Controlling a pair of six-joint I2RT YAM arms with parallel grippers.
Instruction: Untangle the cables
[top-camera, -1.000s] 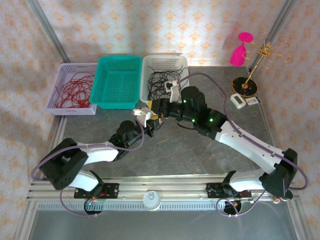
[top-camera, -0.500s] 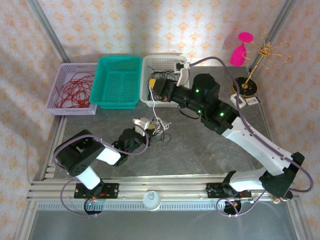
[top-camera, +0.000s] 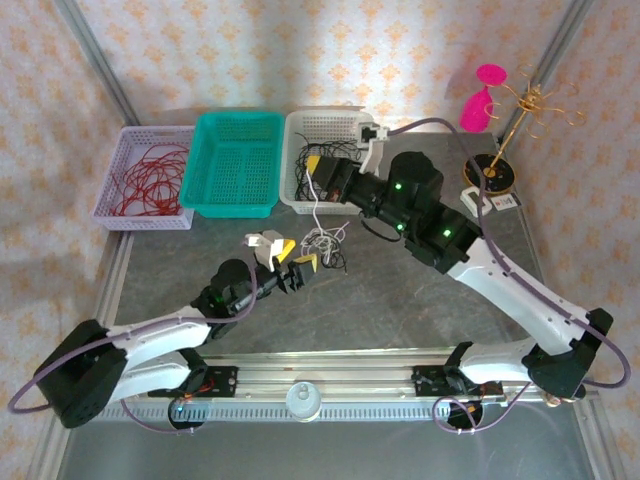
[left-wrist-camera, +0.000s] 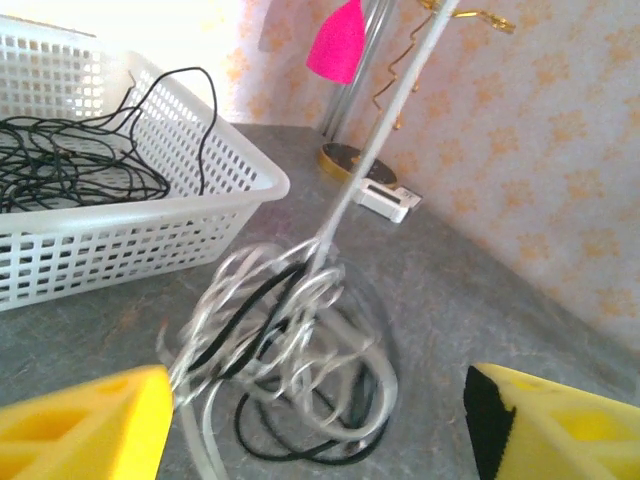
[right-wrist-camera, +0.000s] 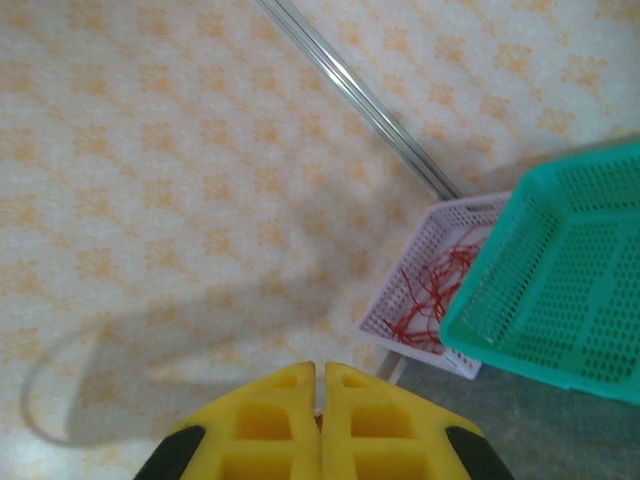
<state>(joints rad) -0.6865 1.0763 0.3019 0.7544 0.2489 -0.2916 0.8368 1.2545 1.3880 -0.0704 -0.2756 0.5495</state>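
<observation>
- The grey table (top-camera: 400, 300) ends at 6 o'clock in a metal rail (top-camera: 330, 368) where both arm bases sit. At 12 o'clock it meets a wall papered in orange-on-cream (top-camera: 300, 50).
- Three baskets line the far edge from 10 to 12 o'clock, touching side by side: a lilac basket (top-camera: 112, 180) with red cords (top-camera: 150, 175), a teal basket (top-camera: 238, 117), and a white basket (top-camera: 330, 118) with black cords (top-camera: 300, 160).
- A slanted metal post (top-camera: 95, 55) stands at 10 o'clock and another at 2 o'clock.
- At 2 o'clock, well apart from the baskets, stand a gold jewellery stand (top-camera: 520, 105), a pink piece (top-camera: 478, 105) and a small white device (top-camera: 480, 204).
- The cables (top-camera: 325, 243), a loose clump of white and black loops, hang above bare table near the middle, just at 6 o'clock of the white basket.
- The left gripper (top-camera: 294, 258) is released, its yellow fingers (left-wrist-camera: 90, 420) spread wide. The clump sits just beyond them at its 2 o'clock, not enclosed.
- The right gripper (top-camera: 311, 168) is clenched above the near wall of the white basket, grasping a white cord (top-camera: 316, 212) that runs taut up from the clump.
- Bare table lies at 8 to 9 o'clock of the clump, before the lilac and teal baskets. More lies at 3 o'clock, beyond the right arm's diagonal reach.
</observation>
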